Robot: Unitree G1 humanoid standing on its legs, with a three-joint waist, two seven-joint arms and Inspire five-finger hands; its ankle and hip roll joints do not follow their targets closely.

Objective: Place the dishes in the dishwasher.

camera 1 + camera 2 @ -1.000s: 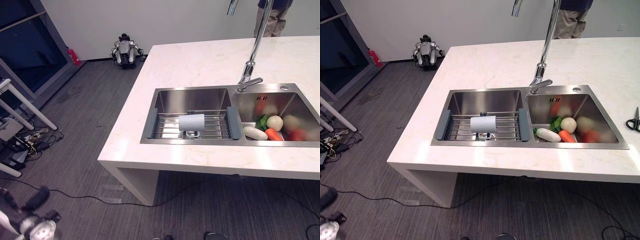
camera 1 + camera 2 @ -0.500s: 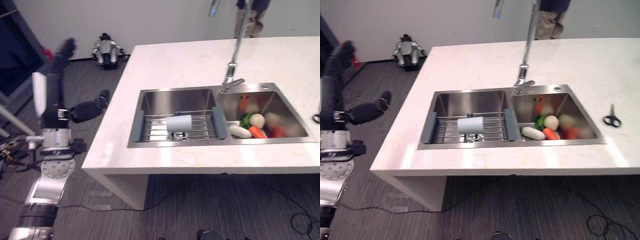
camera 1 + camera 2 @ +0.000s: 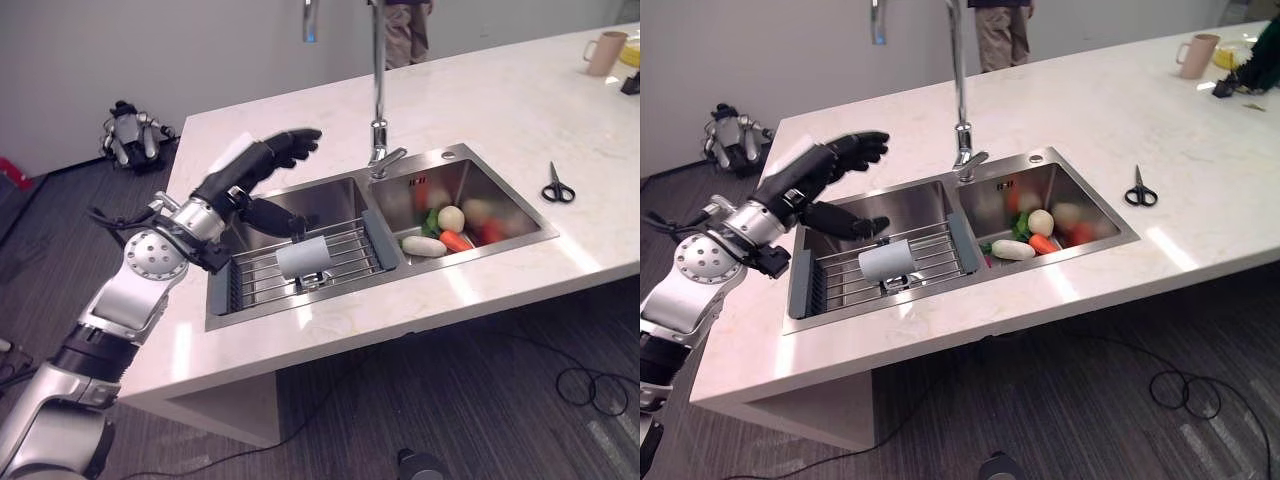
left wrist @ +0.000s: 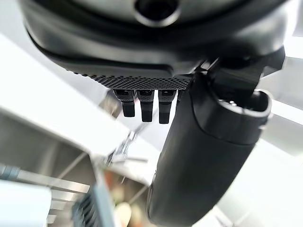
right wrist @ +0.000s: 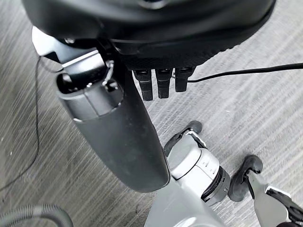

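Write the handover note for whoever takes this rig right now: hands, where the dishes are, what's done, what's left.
Left hand: open, fingers straight, raised above the left sink basin, holding nothing.
Right hand: open, hanging down over the floor, empty.
Cup: lying on its side on the wire rack across the left basin, untouched.
Pink mug: upright at the far right of the counter.
A few vegetables lie in the right basin; scissors lie on the counter beside it.
Done: nothing moved yet.
Left: grasp the cup and load it; then the mug.
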